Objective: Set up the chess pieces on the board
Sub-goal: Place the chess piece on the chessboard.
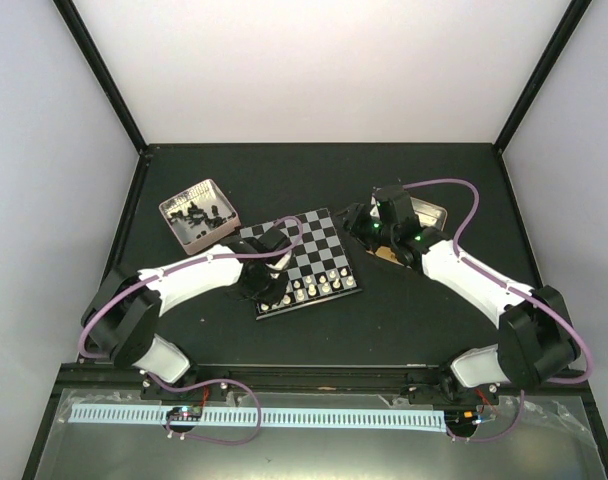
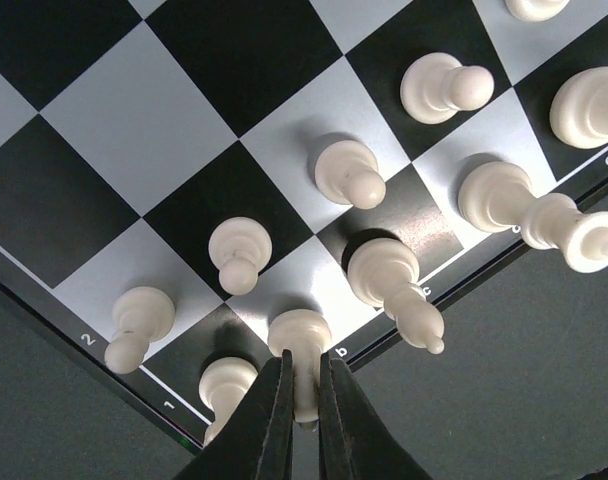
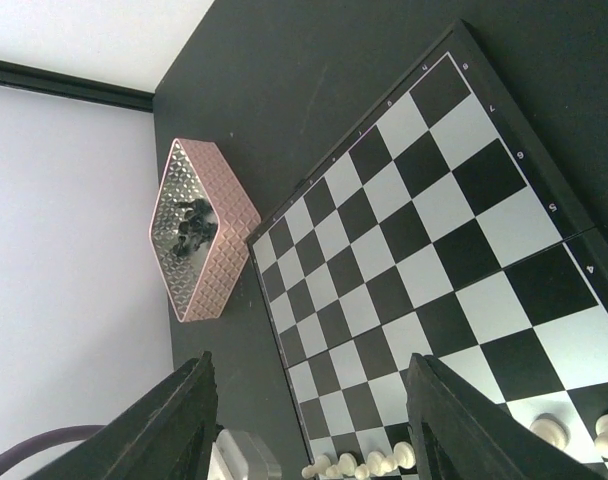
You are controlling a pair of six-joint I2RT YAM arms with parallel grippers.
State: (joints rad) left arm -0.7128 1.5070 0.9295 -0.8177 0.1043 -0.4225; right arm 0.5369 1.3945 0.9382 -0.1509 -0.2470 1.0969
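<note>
Grip: left gripper point(image 2: 302, 372) clamps white piece point(image 2: 300, 335) by head; light, slick, tippy, so narrow stem safer. Right gripper point(image 3: 309, 440) open, empty.

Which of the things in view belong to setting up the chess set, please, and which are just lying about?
For the job: board, white pieces, black pieces, pink tray holding them.
Lying about: grey box, slotted white strip.

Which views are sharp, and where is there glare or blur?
Top external: even light, back wall washed out, white pieces on the board tiny. Left wrist: white pieces sharp with soft shadows; left gripper, shut on one, slightly soft. Right wrist: board sharp, tray lining glints, right gripper dark, without detail.
</note>
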